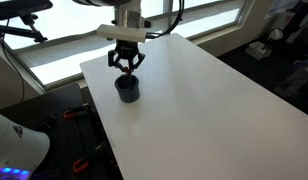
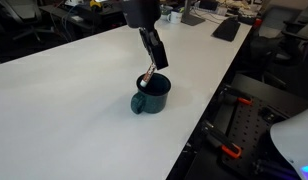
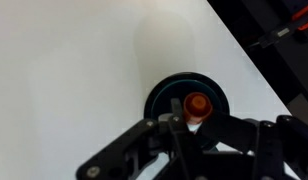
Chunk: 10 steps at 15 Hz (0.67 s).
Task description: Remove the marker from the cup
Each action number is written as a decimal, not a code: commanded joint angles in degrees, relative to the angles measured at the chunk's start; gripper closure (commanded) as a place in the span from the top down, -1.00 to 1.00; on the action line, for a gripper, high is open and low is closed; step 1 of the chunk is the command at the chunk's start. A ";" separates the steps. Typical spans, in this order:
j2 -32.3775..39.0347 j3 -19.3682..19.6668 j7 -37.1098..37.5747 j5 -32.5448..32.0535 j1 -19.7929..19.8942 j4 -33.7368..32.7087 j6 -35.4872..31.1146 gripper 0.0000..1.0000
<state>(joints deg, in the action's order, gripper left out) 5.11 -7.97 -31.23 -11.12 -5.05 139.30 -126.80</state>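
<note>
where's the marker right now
In the wrist view the marker sits inside the cup, low and right of centre in the picture, its red-orange end just beyond the gripper.

A white worktop (image 1: 194,110) is filling most of the scene in both exterior views. Daylight is pouring in through a long window (image 1: 64,50) running along its far side. Cluttered desks (image 2: 209,12) are standing far off in an exterior view, and dark floor (image 1: 54,105) is showing left of the worktop.

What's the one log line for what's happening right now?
jaws: over dark round cup | red-tipped white marker: in cup | grip: unclear
</note>
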 commanded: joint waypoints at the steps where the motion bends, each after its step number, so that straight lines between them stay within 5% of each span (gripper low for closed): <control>1: -3.14 -0.47 -0.90 2.87 -0.60 -2.48 4.45 -0.89; 10: -2.75 1.63 3.19 0.43 0.30 -8.96 5.94 -0.89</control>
<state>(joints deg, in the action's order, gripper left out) 0.89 -7.74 -30.83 -8.76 -5.29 131.96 -120.58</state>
